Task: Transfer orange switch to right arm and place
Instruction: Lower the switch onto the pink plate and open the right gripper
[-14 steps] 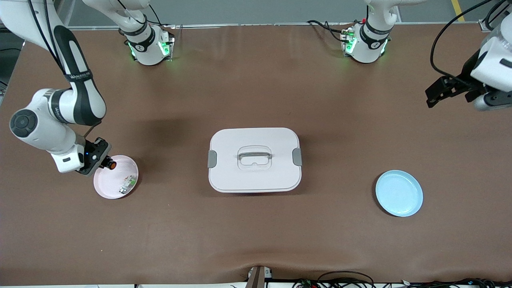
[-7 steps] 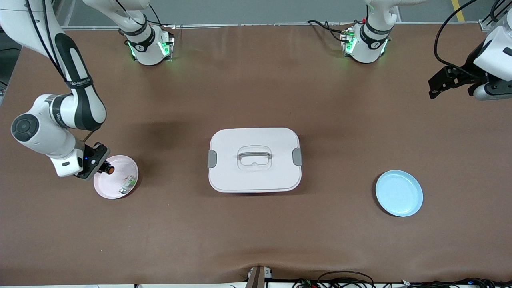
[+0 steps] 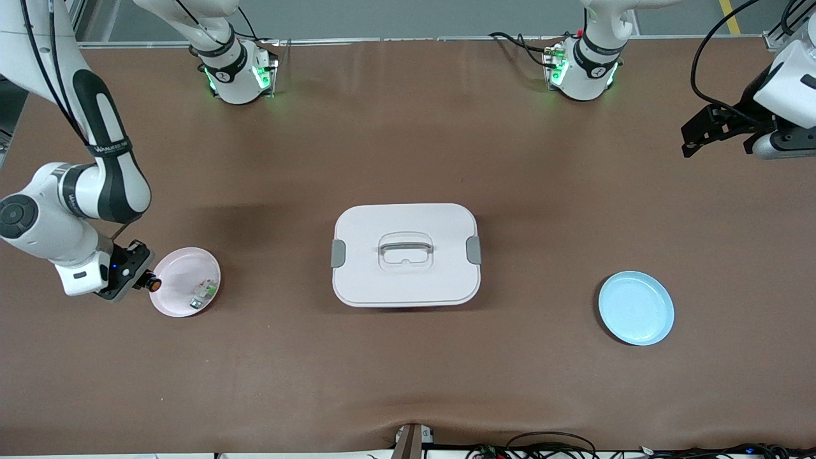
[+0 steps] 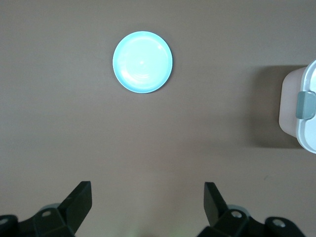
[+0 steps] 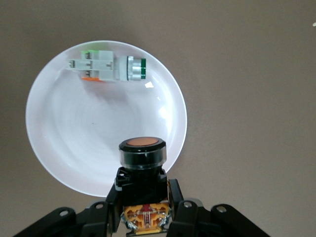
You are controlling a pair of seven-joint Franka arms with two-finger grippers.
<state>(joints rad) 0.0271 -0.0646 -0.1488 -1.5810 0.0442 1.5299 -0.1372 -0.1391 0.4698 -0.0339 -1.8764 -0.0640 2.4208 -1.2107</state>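
Note:
The orange switch (image 3: 153,283) is a stubby black part with a round orange button end. My right gripper (image 3: 143,280) is shut on it and holds it low over the rim of the pink plate (image 3: 178,271), on the side toward the right arm's end of the table. In the right wrist view the switch (image 5: 142,153) sits between the fingers (image 5: 111,200), its button over the plate's edge (image 5: 89,133). A whitish-green part (image 3: 203,294) lies in the plate, also seen in the right wrist view (image 5: 106,67). My left gripper (image 3: 688,146) is open and empty, high over the left arm's end of the table.
A white lidded box (image 3: 405,255) with a grey handle stands mid-table; its corner shows in the left wrist view (image 4: 301,111). A light blue plate (image 3: 635,308) lies toward the left arm's end, seen in the left wrist view (image 4: 142,61) past the open left gripper (image 4: 148,197).
My right gripper has carried the orange switch from over the pink plate's inside out to its rim, toward the right arm's end of the table. The left gripper has shifted slightly.

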